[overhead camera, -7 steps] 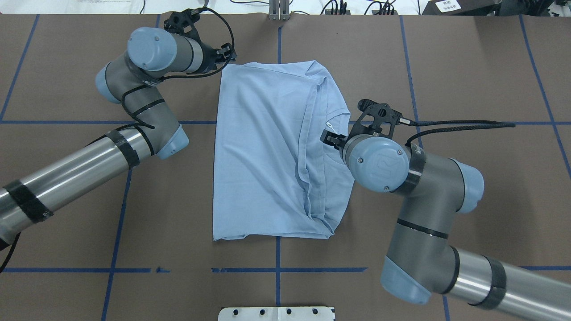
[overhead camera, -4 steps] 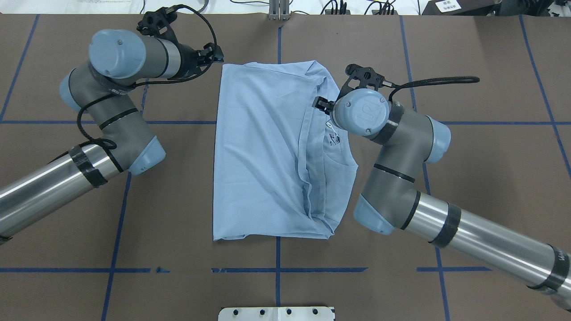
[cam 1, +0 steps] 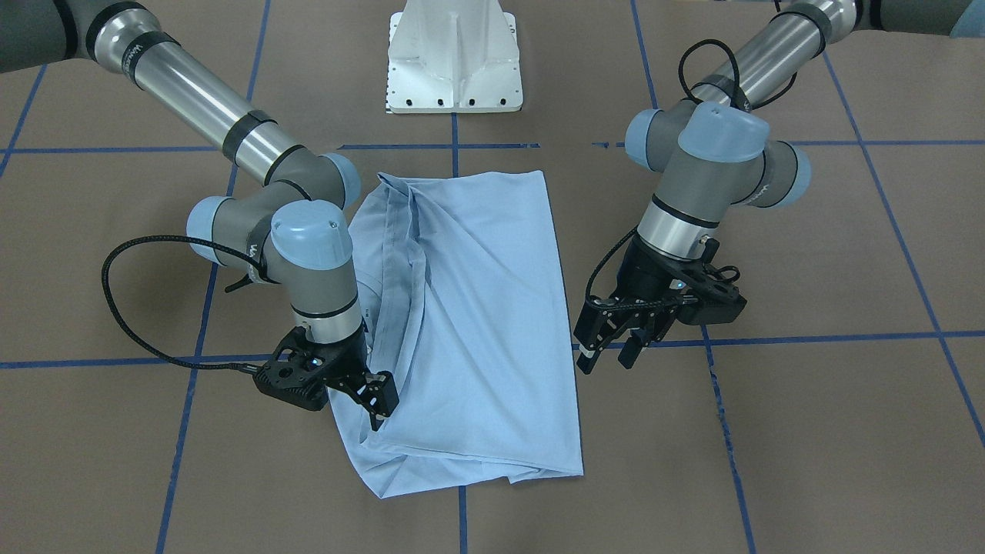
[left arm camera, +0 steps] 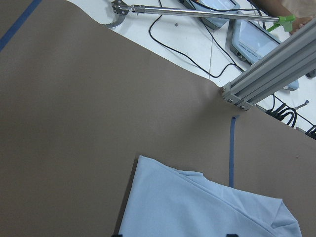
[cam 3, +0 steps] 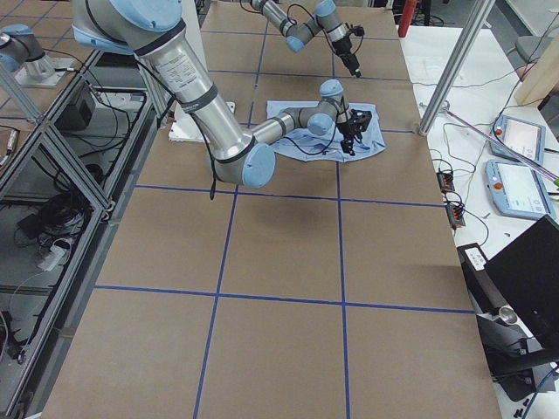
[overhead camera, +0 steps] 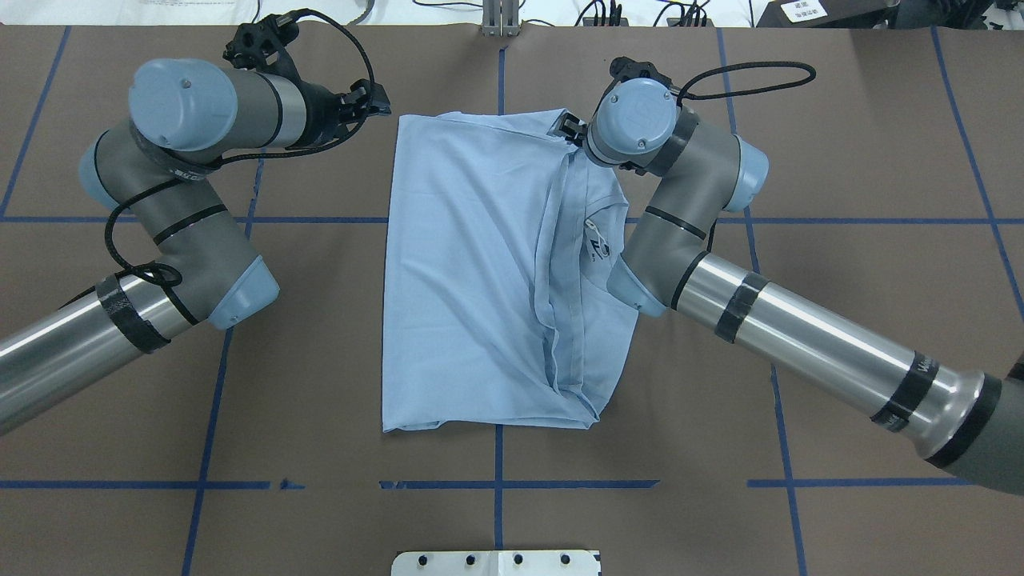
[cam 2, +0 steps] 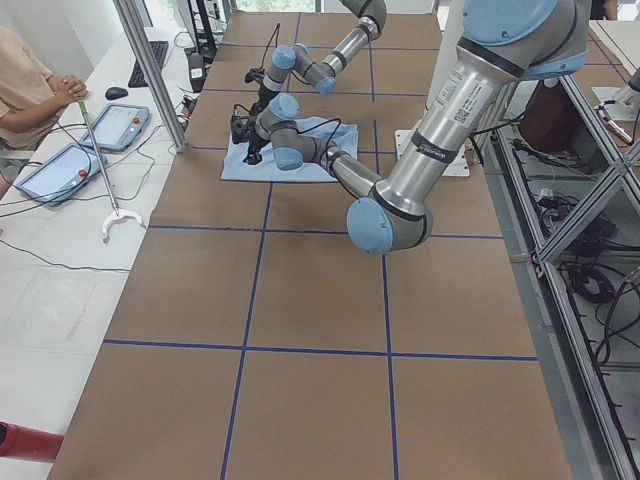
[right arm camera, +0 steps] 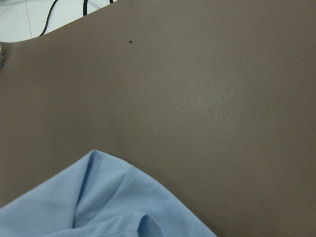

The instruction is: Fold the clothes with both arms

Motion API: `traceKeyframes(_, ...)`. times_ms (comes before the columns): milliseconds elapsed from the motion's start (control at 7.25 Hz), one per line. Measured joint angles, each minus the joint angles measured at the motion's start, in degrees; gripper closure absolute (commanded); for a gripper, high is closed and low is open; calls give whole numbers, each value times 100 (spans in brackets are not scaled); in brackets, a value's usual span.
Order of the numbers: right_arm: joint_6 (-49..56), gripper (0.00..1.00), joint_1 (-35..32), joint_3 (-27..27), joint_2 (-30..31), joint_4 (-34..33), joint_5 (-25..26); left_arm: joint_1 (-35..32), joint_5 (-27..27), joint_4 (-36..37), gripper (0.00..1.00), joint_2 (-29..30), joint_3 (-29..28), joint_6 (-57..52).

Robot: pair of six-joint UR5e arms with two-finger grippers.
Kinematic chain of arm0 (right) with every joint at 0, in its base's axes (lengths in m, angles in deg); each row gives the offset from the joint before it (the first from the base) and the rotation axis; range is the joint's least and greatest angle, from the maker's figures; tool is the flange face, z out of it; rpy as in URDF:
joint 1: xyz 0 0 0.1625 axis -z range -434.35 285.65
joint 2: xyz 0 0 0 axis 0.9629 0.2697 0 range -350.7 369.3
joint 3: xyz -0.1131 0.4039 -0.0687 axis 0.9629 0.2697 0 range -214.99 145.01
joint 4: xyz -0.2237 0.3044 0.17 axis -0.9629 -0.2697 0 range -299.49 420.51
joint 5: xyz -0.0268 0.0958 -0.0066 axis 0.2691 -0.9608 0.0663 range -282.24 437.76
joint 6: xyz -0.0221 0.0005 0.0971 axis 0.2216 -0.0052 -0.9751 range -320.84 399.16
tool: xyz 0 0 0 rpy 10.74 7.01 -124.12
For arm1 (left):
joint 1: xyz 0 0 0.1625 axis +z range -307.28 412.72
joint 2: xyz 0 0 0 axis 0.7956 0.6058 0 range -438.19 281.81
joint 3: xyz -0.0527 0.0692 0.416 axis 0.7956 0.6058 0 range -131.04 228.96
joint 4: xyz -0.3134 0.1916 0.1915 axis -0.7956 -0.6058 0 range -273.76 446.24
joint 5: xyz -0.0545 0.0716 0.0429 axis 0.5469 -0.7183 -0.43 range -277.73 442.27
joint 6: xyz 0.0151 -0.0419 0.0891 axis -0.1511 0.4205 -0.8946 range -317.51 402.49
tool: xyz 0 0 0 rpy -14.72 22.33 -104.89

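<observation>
The light blue T-shirt (overhead camera: 472,272) lies flat on the brown table, folded lengthwise, with its small dark print (overhead camera: 596,244) showing by the right edge; the shirt also shows in the front-facing view (cam 1: 477,308). My left gripper (overhead camera: 374,100) is open and empty, just off the shirt's far left corner; in the front-facing view (cam 1: 608,355) its fingers are spread above the table. My right gripper (overhead camera: 570,126) stands over the shirt's far right corner; in the front-facing view (cam 1: 381,404) its jaws look open, low at the cloth's edge.
A white pedestal base (cam 1: 454,54) stands at the robot's side of the table. Blue tape lines (overhead camera: 496,484) cross the table. An aluminium post (left arm camera: 266,74), cables and tablets (left arm camera: 261,39) lie past the far edge. A seated person (cam 2: 30,90) is beside the table.
My right arm swung from the collar area at the shirt's right edge to its far right corner. My left gripper drew a little left, away from the far left corner. The shirt has not moved.
</observation>
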Motion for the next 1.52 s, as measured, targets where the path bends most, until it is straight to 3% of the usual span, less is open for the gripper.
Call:
traceKeyframes(276,12,27,-97,423,-347,28,-130,5,-16,1,24,-10,3,1)
traceKeyframes(690,19,30,-87,510,-418,29,-283,9,-91,2,24,-14,-1,1)
traceKeyframes(828,19,36,-68,516,-406,29,-298,10,-100,2,24,-14,-1,1)
traceKeyframes(966,20,58,-51,520,-397,29,-302,9,-104,2,24,-13,0,1)
traceKeyframes(1103,19,98,-42,523,-394,29,-304,9,-106,2,24,-9,3,1)
traceKeyframes(1517,51,100,-36,524,-391,29,-369,13,-106,2,24,-13,4,1)
